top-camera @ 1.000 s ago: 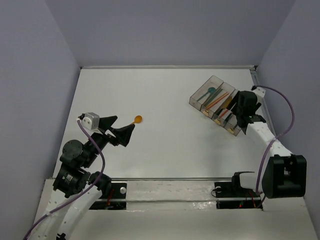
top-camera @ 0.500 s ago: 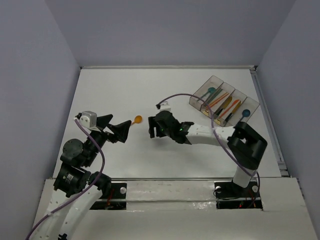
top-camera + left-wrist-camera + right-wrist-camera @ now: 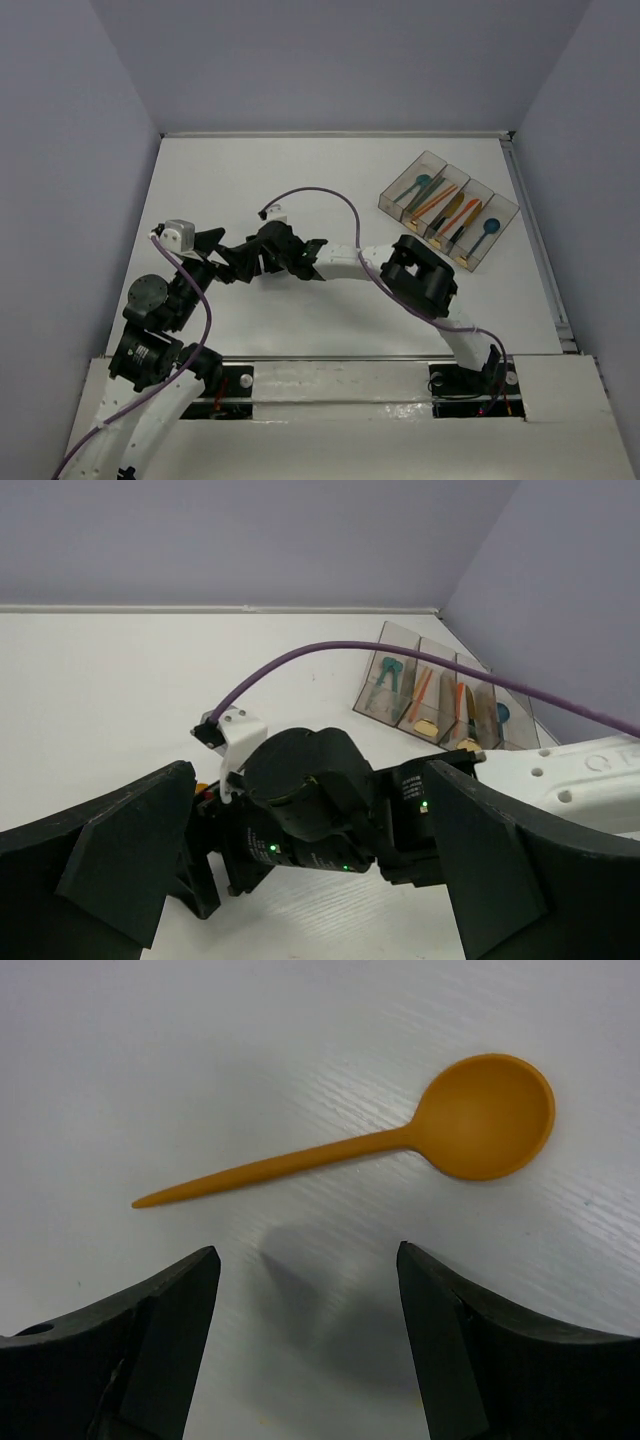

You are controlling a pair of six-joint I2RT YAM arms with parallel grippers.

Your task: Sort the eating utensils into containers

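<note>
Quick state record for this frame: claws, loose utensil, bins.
right claw: open, orange spoon just ahead of it, untouched
left claw: open, empty
orange spoon: lying flat on table
bins: far right of table, four compartments, sorted utensils inside

The bins (image 3: 408,226) stand on the table (image 3: 330,180) at the top view's upper right, with utensils (image 3: 432,200) inside. In the right wrist view, a spoon (image 3: 380,1140) lies across the upper frame, bowl rightward.
</note>
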